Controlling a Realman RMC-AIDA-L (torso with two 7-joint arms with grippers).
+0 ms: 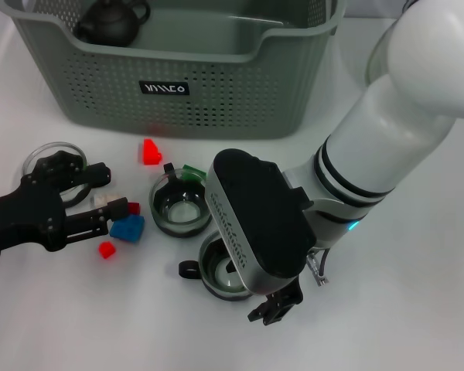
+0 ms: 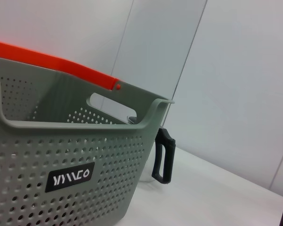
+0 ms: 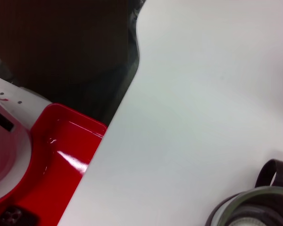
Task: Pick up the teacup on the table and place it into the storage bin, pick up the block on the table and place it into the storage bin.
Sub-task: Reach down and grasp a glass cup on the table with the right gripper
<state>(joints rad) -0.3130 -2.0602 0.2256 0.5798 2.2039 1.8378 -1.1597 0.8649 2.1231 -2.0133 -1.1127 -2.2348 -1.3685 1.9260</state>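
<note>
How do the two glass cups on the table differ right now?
The far cup sits in the open near the blocks, fully visible; the near cup is partly hidden under the right gripper. The near cup's black handle sticks out toward the robot's left; the far cup's shows at its back rim. Both are upright, clear glass.
</note>
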